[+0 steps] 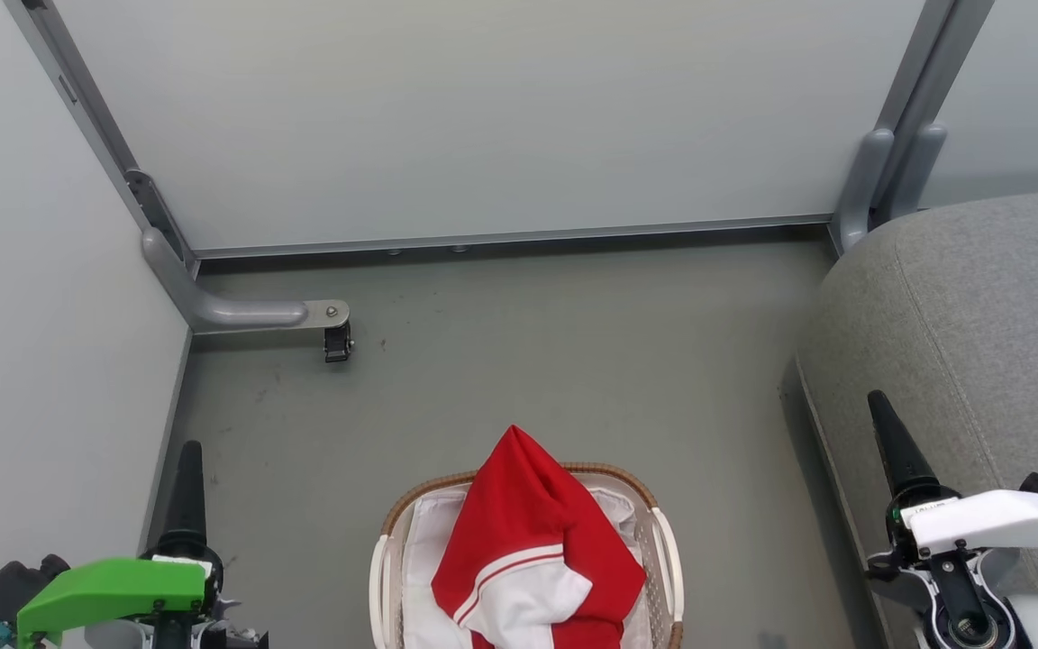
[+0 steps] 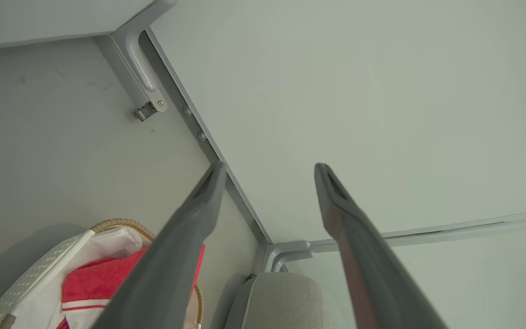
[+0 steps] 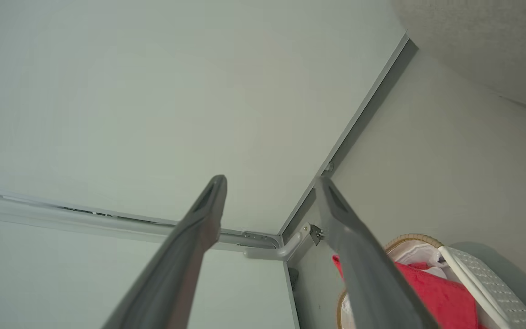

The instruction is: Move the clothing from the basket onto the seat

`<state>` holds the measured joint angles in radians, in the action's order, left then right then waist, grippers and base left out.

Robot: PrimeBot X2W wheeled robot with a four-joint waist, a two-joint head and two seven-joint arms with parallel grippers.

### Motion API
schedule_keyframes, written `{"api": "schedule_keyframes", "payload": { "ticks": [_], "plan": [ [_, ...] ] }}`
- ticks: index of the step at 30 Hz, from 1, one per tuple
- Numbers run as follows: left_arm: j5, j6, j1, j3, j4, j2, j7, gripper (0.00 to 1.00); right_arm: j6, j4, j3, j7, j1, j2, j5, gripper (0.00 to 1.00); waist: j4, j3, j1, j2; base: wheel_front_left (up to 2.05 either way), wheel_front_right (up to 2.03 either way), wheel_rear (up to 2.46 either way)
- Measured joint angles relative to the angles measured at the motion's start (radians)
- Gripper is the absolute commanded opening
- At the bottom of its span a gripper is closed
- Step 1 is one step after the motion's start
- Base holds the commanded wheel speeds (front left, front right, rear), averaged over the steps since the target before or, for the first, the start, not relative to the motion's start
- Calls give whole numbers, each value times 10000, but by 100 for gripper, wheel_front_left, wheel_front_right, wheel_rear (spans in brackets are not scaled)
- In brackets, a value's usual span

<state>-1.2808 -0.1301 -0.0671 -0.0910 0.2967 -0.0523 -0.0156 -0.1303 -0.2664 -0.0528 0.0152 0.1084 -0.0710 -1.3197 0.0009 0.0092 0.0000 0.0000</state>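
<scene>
The clothing [image 1: 519, 523], bright red with a white panel and thin stripes, is heaped in the basket [image 1: 668, 559] at the bottom centre and rises above its brown woven rim. The grey seat [image 1: 978, 315] stands to the basket's right. My left gripper [image 1: 190, 460] hangs left of the basket and my right gripper [image 1: 884, 415] over the seat's edge, both well clear of the cloth. In the left wrist view the left gripper [image 2: 270, 169] is open and empty, with the clothing [image 2: 103, 278] below left. The right gripper [image 3: 270, 180] is likewise open, with the clothing [image 3: 436, 292] at lower right.
Pale partition walls [image 1: 483, 117] close in the back and left. A grey metal foot with a small caster [image 1: 336, 338] juts onto the grey floor [image 1: 528, 361] at the back left corner. Another pair of metal feet [image 1: 888, 180] stands at the back right, beside the seat.
</scene>
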Motion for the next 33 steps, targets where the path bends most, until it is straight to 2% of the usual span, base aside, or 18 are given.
{"api": "schedule_keyframes", "payload": {
  "ticks": [19, 33],
  "plan": [
    [3570, 0, -42, 562, 209, -153, 708, 100, 0, -73, 694, -704, 237, -92, 3350, 100, 45, 28, 0, 0, 0, 0, 0],
    [5643, 27, -33, 717, 355, -130, 1154, 100, 0, -207, 986, -1141, 212, -144, 5287, 100, 46, 5, 0, 0, 0, 0, 0]
  ]
}}
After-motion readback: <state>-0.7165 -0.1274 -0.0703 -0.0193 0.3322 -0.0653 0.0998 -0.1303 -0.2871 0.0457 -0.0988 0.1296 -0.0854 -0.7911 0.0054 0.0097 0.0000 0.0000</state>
